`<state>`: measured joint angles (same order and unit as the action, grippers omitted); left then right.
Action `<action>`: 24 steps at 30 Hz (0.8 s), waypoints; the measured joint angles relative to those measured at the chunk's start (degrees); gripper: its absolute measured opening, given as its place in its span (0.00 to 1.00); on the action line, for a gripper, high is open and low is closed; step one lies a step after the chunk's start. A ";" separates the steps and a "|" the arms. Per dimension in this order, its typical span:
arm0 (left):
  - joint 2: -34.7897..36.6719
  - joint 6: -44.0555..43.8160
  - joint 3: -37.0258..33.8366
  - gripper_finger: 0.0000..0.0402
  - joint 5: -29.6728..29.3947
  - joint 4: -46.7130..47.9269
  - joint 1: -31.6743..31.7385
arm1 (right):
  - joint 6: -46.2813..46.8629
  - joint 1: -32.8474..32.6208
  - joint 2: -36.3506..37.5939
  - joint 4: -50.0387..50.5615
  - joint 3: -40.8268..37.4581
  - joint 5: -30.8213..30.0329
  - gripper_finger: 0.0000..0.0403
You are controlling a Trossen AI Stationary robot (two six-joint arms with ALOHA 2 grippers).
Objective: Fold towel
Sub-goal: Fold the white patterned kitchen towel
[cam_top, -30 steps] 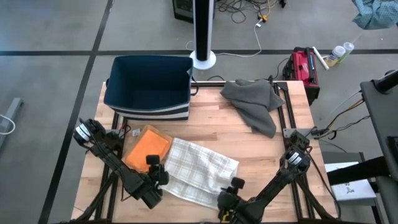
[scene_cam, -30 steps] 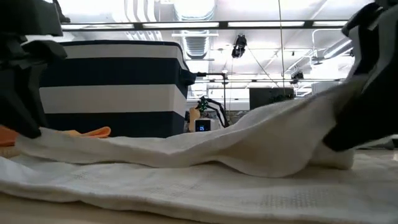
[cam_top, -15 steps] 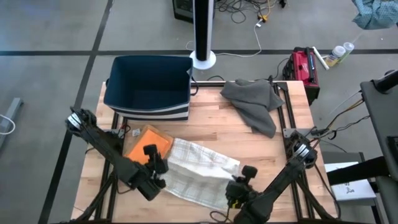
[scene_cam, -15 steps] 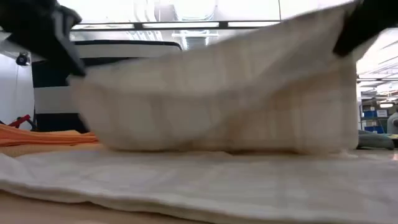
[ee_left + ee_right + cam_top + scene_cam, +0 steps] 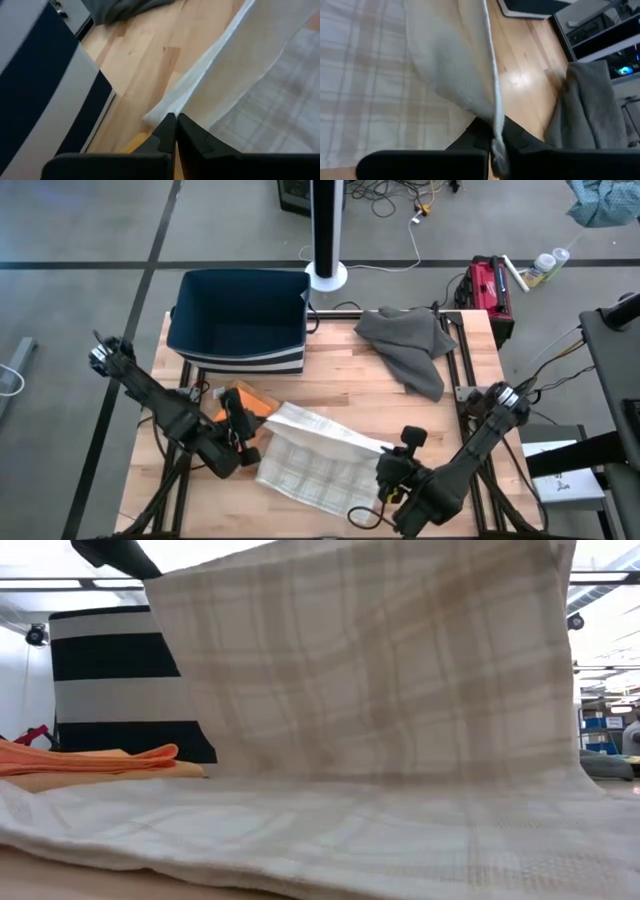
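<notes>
While lifted, towel (image 5: pixel 370 670) curtains striped bin (image 5: pixel 125 680), beside orange cloth (image 5: pixel 90 755).

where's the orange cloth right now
In the high view the orange cloth lies on the table's left half, just in front of the striped bin, beside the left gripper and the lifted plaid towel.

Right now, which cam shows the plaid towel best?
High view: the whole plaid towel shows, far edge lifted by both grippers. Low view sees mostly the raised sheet; each wrist view shows one pinched corner, left gripper and right gripper.
</notes>
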<state>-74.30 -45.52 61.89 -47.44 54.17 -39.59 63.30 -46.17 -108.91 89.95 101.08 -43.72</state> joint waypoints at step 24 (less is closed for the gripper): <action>9.33 0.07 -0.15 0.00 -4.71 -0.58 -0.43 | -4.62 -1.46 4.62 -0.02 -1.88 0.81 0.01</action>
<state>-64.96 -45.45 61.74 -52.16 53.59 -40.02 58.68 -47.64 -104.29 89.93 99.20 -42.91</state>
